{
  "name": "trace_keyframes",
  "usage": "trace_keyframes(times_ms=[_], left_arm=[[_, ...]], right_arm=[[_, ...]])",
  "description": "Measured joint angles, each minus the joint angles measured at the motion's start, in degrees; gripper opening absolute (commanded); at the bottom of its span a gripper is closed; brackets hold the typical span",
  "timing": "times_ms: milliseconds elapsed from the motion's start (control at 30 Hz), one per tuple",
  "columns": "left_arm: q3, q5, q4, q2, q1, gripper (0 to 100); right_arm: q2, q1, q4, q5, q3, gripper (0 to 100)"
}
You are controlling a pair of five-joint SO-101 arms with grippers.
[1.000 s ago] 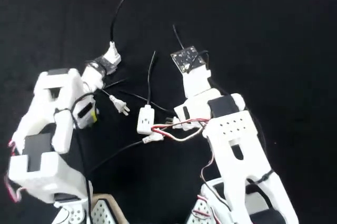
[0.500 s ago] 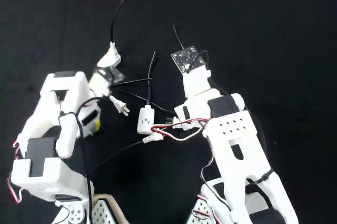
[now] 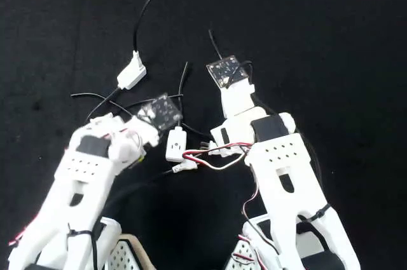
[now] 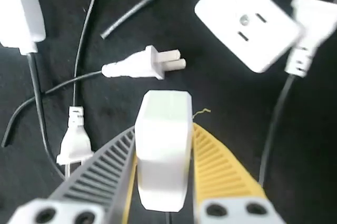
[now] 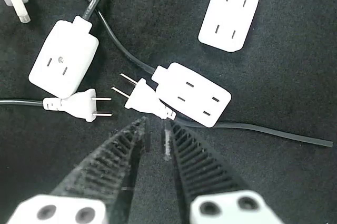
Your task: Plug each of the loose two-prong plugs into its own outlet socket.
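While the left arm (image 3: pixel 89 168) stretches in from the lower left of the high view, wrist bent over the cable tangle, the left gripper (image 4: pixel 163 129) is clamped on a white socket block (image 4: pixel 162 155), grey and yellow fingers (image 4: pixel 105 171) pressed to either side. Just ahead of that block lies a loose plug (image 4: pixel 138 66), prongs bare, on the black table (image 3: pixel 343 60). Over to the right arm (image 3: pixel 280 162), reaching forward from the lower right: the right gripper (image 5: pixel 155 126) hangs with a narrow gap, nothing between, tips aimed at a second plug (image 5: pixel 143 100) lying against a flat socket strip (image 5: pixel 195 95), unplugged
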Motion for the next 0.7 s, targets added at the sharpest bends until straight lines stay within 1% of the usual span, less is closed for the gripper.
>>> trace_keyframes(times_ms=[33,100,200,267,367,467,600,700], left_arm=[[2.29,-1.14,-3.25,-0.18,-0.26,6],[5.45,-4.48,-8.18,0.00,-1.85,12],[7.03,-8.26,-12.13,1.23,-4.92,22],[7.03,-8.79,-13.80,1.49,-7.47,23],[7.03,-8.88,-13.98,1.49,-8.35,23],[6.95,-8.62,-8.79,0.44,-6.77,23],[5.71,-2.90,1.93,-4.84,-2.46,23],[5.63,-1.49,7.12,-10.29,-1.23,23]], right_arm=[[0.00,0.00,0.00,0.00,0.00,5.0],[0.00,0.00,0.00,0.00,0.00,5.0],[0.00,0.00,0.00,0.00,0.00,5.0],[0.00,0.00,0.00,0.00,0.00,5.0],[0.00,0.00,0.00,0.00,0.00,5.0],[0.00,0.00,0.00,0.00,0.00,5.0],[0.00,0.00,0.00,0.00,0.00,5.0],[0.00,0.00,0.00,0.00,0.00,5.0]])
